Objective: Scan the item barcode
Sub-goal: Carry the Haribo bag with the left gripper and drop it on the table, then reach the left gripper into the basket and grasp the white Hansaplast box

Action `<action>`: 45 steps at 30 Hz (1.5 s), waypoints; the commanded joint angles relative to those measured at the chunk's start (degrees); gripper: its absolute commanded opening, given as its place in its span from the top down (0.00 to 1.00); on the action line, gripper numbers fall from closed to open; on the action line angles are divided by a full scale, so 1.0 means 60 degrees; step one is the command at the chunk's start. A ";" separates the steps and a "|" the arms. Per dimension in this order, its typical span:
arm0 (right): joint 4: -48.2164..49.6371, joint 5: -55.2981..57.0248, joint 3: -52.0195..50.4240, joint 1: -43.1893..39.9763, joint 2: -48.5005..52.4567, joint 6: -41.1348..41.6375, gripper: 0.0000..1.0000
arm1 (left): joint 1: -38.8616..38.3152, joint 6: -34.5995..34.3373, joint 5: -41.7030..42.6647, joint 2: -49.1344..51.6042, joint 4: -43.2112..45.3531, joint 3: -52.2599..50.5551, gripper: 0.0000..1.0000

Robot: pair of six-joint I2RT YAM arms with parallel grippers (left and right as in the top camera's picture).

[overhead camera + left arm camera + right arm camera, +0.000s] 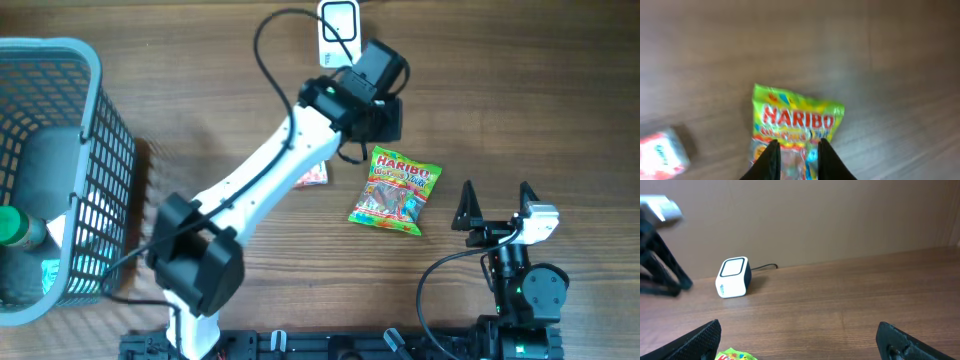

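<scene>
Green and yellow, the Haribo bag (395, 190) lies flat on the wooden table (520, 80). Overhead it sits just in front of the left gripper (385, 118), between it and the right gripper (496, 190).

The left wrist view is blurred. Its two dark fingers (771, 160) stand a narrow gap apart, clamped on nothing, and the bag's printed face shows through the gap. The bag's near end is cut off by the frame and partly hidden behind the fingers, and its small print is too smeared to read.

Beyond the left gripper stands the white scanner (338, 22), crossed by a cable overhead.

Beside that gripper lies a red and white packet (312, 177), mostly hidden under the left arm (260, 170) and cut by the frame edge in the wrist view.

The right gripper's jaws are spread wide and hold nothing; only a corner of the bag shows at the bottom edge near its left finger.

Well away from both grippers, the basket (100, 130) is cut off at the frame edge, and its contents are hard to make out through the mesh.
</scene>
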 commanded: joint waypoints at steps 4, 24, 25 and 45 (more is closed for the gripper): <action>0.0033 -0.0080 -0.0011 0.0029 -0.0058 -0.0098 0.00 | -0.0667 0.0029 0.1770 0.1614 -0.0401 -0.0605 0.96; 0.0029 -0.0080 -0.0011 0.0029 -0.0058 -0.0098 0.00 | -0.0018 0.0080 0.1687 0.2095 0.2546 -0.0117 0.83; 0.0033 -0.0080 -0.0011 0.0029 -0.0058 -0.0098 0.00 | 0.0280 0.0102 0.1366 0.1883 0.1956 0.0273 0.81; 0.0033 -0.0080 -0.0011 0.0029 -0.0058 -0.0102 0.00 | 1.1096 -0.5275 -0.4422 -0.4703 -0.6859 0.1749 0.00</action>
